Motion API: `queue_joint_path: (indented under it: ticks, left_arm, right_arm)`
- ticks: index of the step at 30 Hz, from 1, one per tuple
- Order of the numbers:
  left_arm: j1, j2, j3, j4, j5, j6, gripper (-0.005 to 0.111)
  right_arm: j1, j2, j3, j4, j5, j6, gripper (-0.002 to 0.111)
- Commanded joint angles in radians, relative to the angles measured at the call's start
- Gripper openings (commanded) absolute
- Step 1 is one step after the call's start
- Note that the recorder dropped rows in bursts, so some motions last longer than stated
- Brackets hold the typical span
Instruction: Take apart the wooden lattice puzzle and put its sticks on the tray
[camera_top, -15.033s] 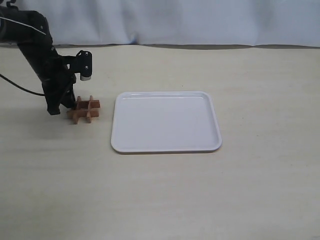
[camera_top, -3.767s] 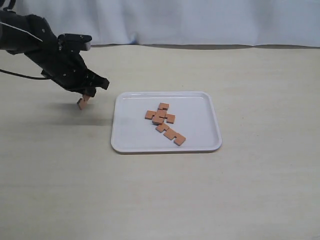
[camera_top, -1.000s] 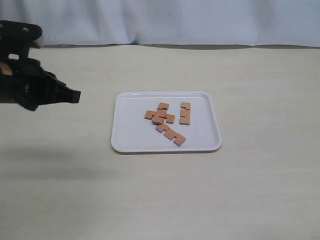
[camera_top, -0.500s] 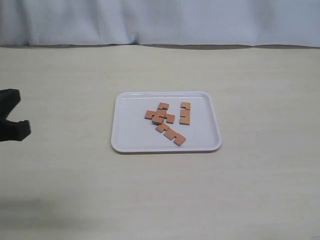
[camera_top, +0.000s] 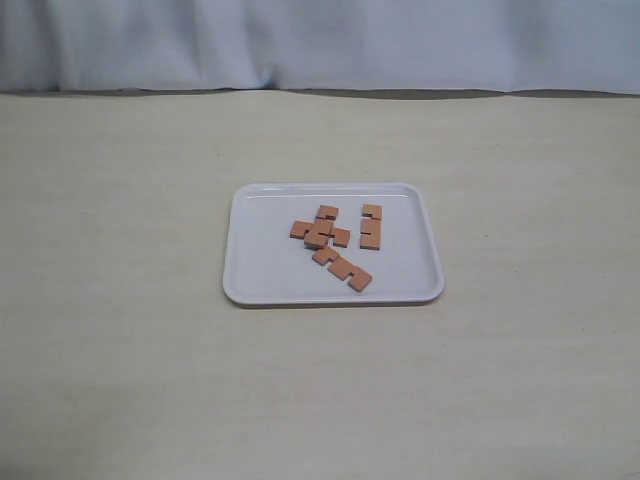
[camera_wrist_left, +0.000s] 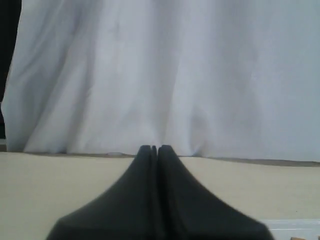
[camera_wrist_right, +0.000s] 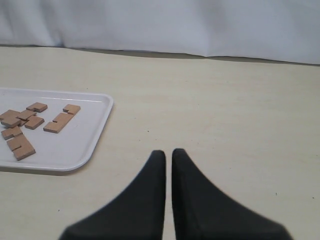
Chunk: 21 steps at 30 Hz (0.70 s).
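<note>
The wooden lattice puzzle is not in view as a grid. Its reddish-brown sticks lie loose and flat on the white tray (camera_top: 260, 280): a small overlapping cluster (camera_top: 320, 233), one notched stick (camera_top: 342, 268) in front of it, and one stick (camera_top: 370, 227) apart to the right. Neither arm shows in the exterior view. In the left wrist view my left gripper (camera_wrist_left: 154, 148) is shut and empty, pointing over the table at the curtain. In the right wrist view my right gripper (camera_wrist_right: 168, 152) is shut and empty above bare table, well away from the tray (camera_wrist_right: 75, 145) and its sticks (camera_wrist_right: 62, 119).
A white curtain (camera_top: 320, 40) hangs along the table's far edge. The beige tabletop (camera_top: 520, 380) stretches on all sides of the tray. A corner of the tray (camera_wrist_left: 295, 225) shows at the edge of the left wrist view.
The left arm has pulled back to the left and gone out of the exterior view. The sticks on the tray have not moved.
</note>
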Motion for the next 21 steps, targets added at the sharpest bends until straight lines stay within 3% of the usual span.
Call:
queue_joint_path:
  ticks: [1, 7, 11, 16, 21]
  left_arm:
    - [0.09, -0.1, 0.004, 0.051, 0.024, -0.038, 0.0]
    - [0.289, -0.408, 0.004, 0.384, 0.275, -0.334, 0.0]
    - [0.376, -0.608, 0.004, 0.517, 0.422, -0.484, 0.0]
    - [0.378, -0.62, 0.004, 0.515, 0.498, -0.494, 0.0]
    - [0.324, -0.62, 0.004, 0.494, 0.513, -0.469, 0.0]
  right_arm:
    - [-0.004, -0.006, 0.001, -0.001, -0.009, 0.001, 0.004]
    - [-0.004, -0.006, 0.001, -0.001, -0.009, 0.001, 0.004]
    - [-0.004, -0.006, 0.001, -0.001, -0.009, 0.001, 0.004]
    - [-0.004, -0.006, 0.001, -0.001, -0.009, 0.001, 0.004]
    - [-0.004, -0.006, 0.001, -0.001, -0.009, 0.001, 0.004]
